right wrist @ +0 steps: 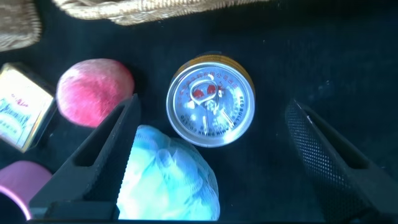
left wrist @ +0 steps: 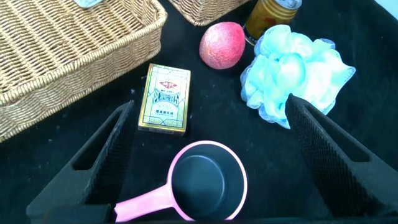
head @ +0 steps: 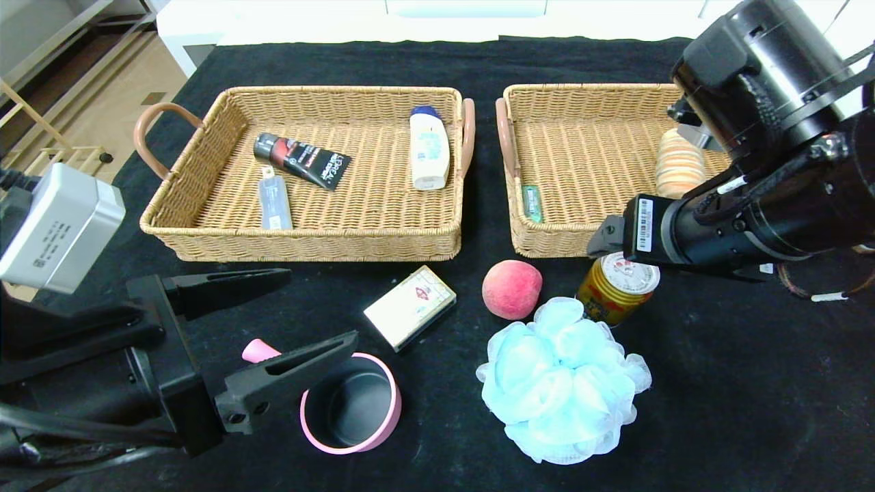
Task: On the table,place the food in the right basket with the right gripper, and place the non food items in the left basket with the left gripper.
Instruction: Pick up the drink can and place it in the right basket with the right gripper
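My right gripper (head: 608, 242) is open and hovers over the gold drink can (head: 618, 287). In the right wrist view (right wrist: 212, 107) its fingers stand on either side of the can's top (right wrist: 211, 102). A peach (head: 511, 288) lies left of the can. My left gripper (head: 322, 305) is open and empty above the pink saucepan (head: 350, 403), which lies between the fingers in the left wrist view (left wrist: 208, 180). A card box (head: 410, 306) and a blue bath pouf (head: 560, 379) lie on the black cloth.
The left basket (head: 307, 244) holds a black tube (head: 302, 160), a clear bottle (head: 275, 202) and a white bottle (head: 429, 149). The right basket (head: 547, 239) holds a green packet (head: 532, 203) and a bun (head: 679, 166). The pouf touches the can.
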{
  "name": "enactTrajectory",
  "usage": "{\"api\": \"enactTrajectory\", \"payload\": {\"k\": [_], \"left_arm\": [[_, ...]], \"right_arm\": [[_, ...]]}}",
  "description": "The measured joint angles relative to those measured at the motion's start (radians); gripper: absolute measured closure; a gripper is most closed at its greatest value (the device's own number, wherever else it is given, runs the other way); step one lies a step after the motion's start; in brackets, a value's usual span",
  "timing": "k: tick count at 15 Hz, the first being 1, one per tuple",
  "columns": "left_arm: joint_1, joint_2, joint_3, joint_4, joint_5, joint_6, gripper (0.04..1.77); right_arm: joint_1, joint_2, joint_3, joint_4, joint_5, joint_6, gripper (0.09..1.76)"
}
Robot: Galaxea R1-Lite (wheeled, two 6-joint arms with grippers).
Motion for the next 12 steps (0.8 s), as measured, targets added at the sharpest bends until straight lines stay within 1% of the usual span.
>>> {"api": "enactTrajectory", "payload": {"k": [6, 12], "left_arm": [[0.022, -0.004, -0.003, 0.000, 0.000, 0.003, 0.09], [0.023, -0.005, -0.001, 0.000, -0.001, 0.003, 0.09]], "right_arm": [[-0.013, 0.042, -0.004, -0.009, -0.002, 0.009, 0.15], [-0.028, 0.084, -0.008, -0.009, -0.004, 0.014, 0.15]]}}
